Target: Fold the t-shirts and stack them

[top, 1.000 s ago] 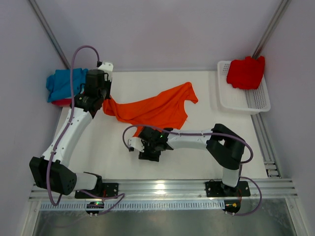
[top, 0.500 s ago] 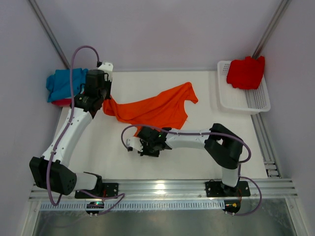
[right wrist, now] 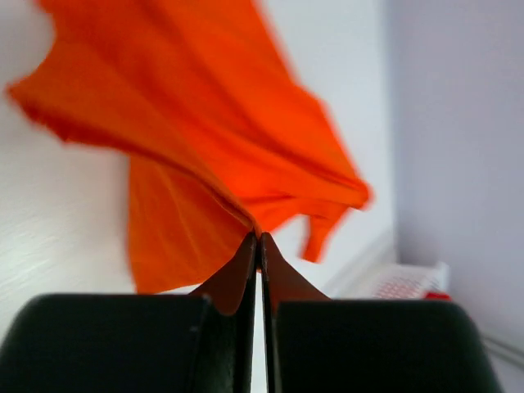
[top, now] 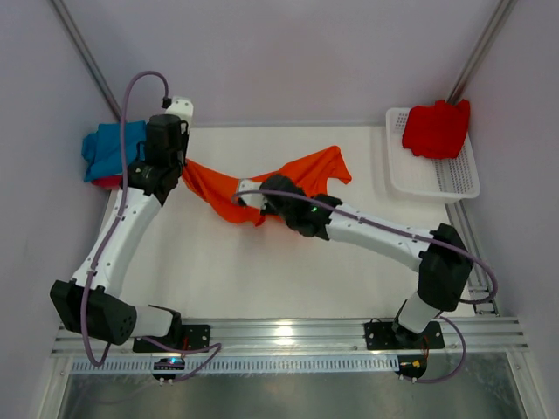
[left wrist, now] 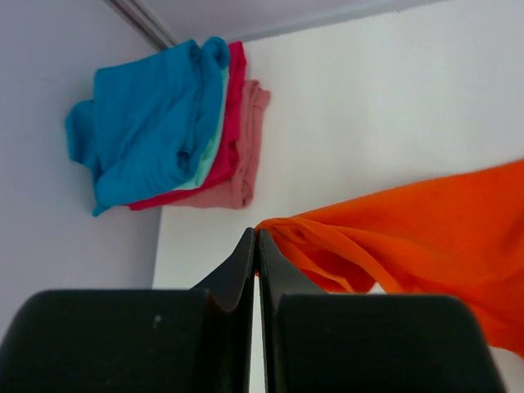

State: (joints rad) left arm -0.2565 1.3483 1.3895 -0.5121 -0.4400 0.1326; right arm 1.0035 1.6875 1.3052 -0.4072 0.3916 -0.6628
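Observation:
The bright orange t-shirt hangs stretched across the back middle of the table, lifted between both arms. My left gripper is shut on its left corner; in the left wrist view the cloth trails away from my closed fingertips. My right gripper is shut on a lower edge of the same shirt, and the orange cloth fans out from its tips. A stack of folded t-shirts, blue on top of pink and red, lies at the back left corner. A red t-shirt sits in the basket.
A white mesh basket stands at the back right by the wall. Slanted metal frame posts rise at both back corners. The arms' bases sit on the rail along the near edge.
My right arm swung from the table's middle up to the orange shirt, closed on its lower edge and lifted it. My left gripper moved slightly back, still holding its corner.

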